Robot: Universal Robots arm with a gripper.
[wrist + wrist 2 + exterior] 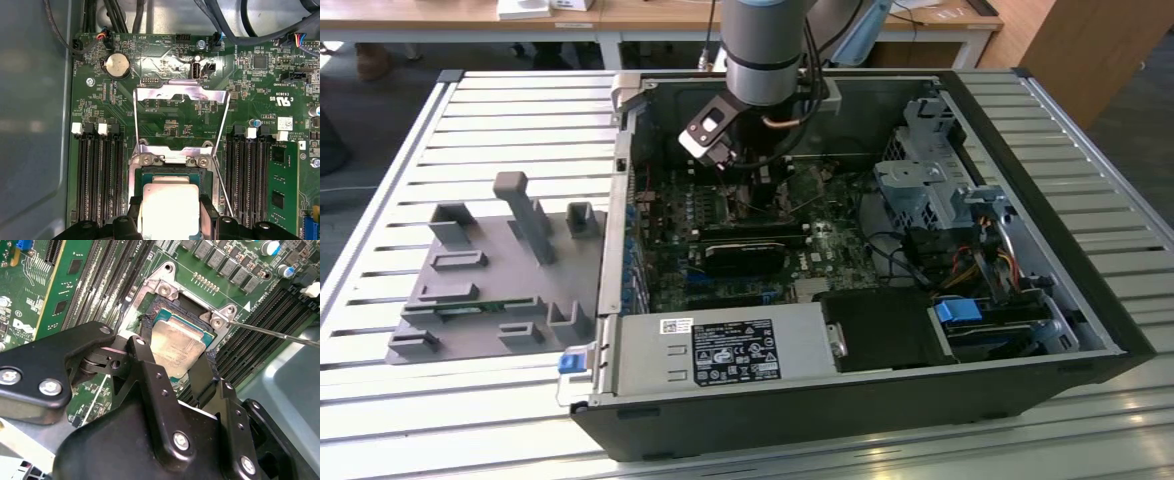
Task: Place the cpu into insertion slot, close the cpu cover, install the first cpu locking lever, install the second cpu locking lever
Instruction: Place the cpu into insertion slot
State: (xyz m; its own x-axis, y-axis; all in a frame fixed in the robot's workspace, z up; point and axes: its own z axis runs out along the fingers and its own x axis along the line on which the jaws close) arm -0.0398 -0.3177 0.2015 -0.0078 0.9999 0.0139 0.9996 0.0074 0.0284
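1. Arm (767,50) reaching straight down into an open computer case (881,410), itself lying on its side on a slatted metal bench (520,120). Grey plastic fixture tray (480,280) parked on the bench at the exterior view's left, just beside the case.
2. Tool (178,346) sitting right over the socket (172,161) in the middle of the green motherboard (95,105). Set narrow, with the black fingers (146,335) snug against two opposite edges of the cpu (175,342), so gripping the chip.
3. Cpu lying flat and lined up square with the socket, grey-tan top facing up, with a thin teal rim peeking out around it in both wrist views. Can't tell whether fully seated or a hair above the contacts.
4. Cpu cover (180,92) flipped wide open, hinged at the two screws on the socket's far edge and leaning back away from the chip. Board visible through its big square window. Nothing of it over the cpu, so not yet closed.
5. Thin wire locking lever (270,332) poking out from one socket corner, well clear of the cover and not hooked down.
6. Rows of black memory slots (97,180) flanking the socket on both sides, plus a round coin battery (116,65) on the board beyond the open cover.
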